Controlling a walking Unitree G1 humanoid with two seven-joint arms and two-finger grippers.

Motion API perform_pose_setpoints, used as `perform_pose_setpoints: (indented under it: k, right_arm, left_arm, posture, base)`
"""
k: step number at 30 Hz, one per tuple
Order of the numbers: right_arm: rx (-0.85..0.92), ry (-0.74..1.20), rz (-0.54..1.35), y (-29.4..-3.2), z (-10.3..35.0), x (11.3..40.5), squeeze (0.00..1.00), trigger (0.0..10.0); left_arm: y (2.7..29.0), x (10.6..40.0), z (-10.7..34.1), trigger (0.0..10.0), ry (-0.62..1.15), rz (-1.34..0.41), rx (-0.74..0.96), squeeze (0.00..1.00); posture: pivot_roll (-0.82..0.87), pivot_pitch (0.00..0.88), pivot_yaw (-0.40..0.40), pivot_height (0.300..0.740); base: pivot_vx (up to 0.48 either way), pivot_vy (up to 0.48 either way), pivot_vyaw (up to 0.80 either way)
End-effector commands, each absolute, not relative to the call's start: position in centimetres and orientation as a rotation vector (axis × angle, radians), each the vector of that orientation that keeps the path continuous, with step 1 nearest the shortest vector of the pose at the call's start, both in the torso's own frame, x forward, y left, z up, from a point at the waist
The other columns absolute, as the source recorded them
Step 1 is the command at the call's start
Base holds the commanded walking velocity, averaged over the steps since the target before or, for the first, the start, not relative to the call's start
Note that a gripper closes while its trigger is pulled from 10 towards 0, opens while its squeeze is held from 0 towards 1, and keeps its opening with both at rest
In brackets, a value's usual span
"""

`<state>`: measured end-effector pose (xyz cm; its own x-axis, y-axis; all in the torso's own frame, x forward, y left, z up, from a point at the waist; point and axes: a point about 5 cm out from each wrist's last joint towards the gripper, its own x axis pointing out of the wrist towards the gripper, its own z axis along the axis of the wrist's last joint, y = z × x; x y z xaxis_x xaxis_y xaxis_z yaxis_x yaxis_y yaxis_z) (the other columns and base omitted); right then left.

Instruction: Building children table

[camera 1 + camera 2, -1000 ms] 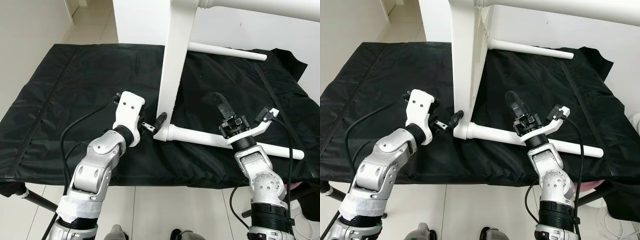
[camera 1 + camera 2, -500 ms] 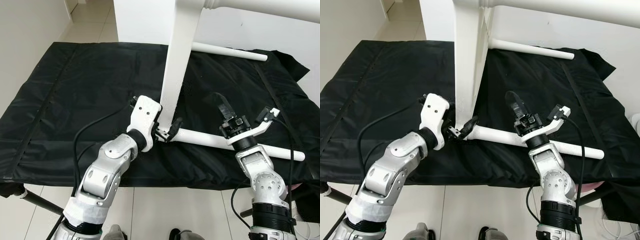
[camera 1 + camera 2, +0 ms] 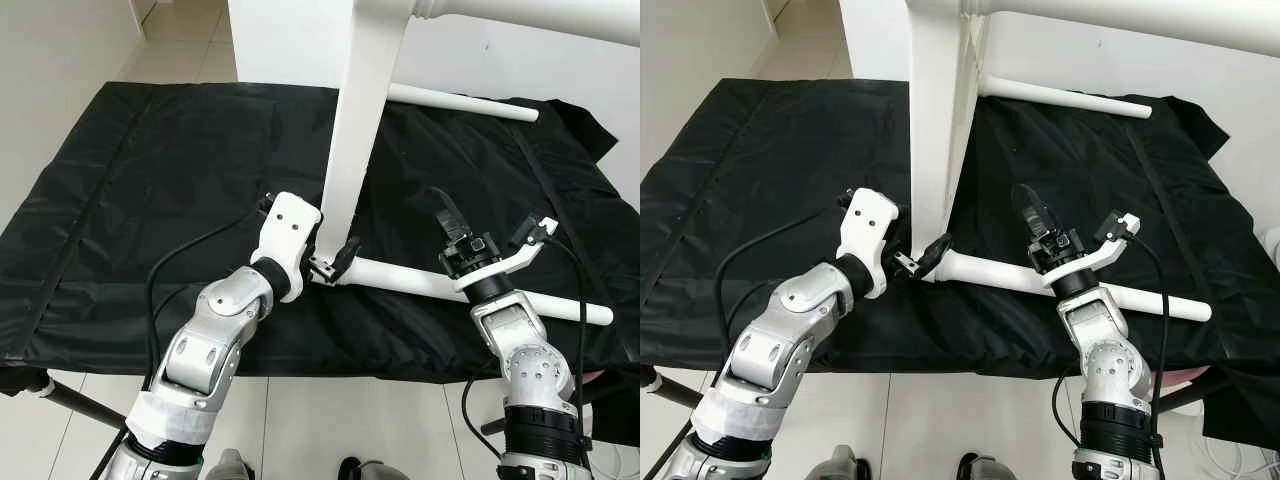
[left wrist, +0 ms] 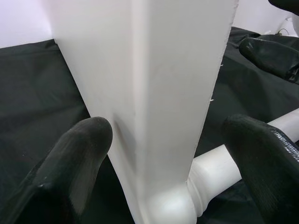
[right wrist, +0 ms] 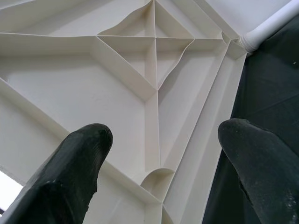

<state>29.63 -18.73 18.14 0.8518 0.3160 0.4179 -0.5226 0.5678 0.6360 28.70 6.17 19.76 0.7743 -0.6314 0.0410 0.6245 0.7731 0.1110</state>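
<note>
Fingers (image 4: 70, 172) of the left gripper (image 3: 333, 262) are standing apart, one on each side of the white table top (image 3: 360, 130), which is standing on its edge on the black cloth (image 3: 150, 180). Just beside them, a white leg (image 3: 440, 283) is lying joined to the corner. The right gripper (image 3: 1035, 222) is hovering released over that leg, facing the ribbed underside (image 5: 154, 84).

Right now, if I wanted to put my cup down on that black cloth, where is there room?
The broad stretch of black cloth on the robot's left of the upright white tabletop is bare. The far right corner beyond the rear leg is free too. It is crowded where the left gripper straddles the tabletop's edge, the near leg lies, and the right gripper stands.
</note>
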Motion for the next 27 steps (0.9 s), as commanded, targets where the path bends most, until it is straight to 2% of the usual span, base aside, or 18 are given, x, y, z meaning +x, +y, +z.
perform_pose_setpoints:
  k: [1,27]
  right_arm:
    - [0.825,-0.279,0.488,-18.8,18.1,29.6,0.0,10.0]
    - [0.822,-0.286,0.454,-18.2,17.9,29.7,0.0,10.0]
  left_arm:
    - [6.2,29.2,19.3,10.0,-0.046,-0.618,0.101,0.0]
    - [4.2,30.0,19.3,10.0,-0.018,-0.601,0.089,0.0]
  posture:
    - [0.04,0.079,-0.023,0.74]
    - [0.05,0.081,-0.011,0.74]
  base:
    - [0.0,0.0,0.0]
    - [0.0,0.0,0.0]
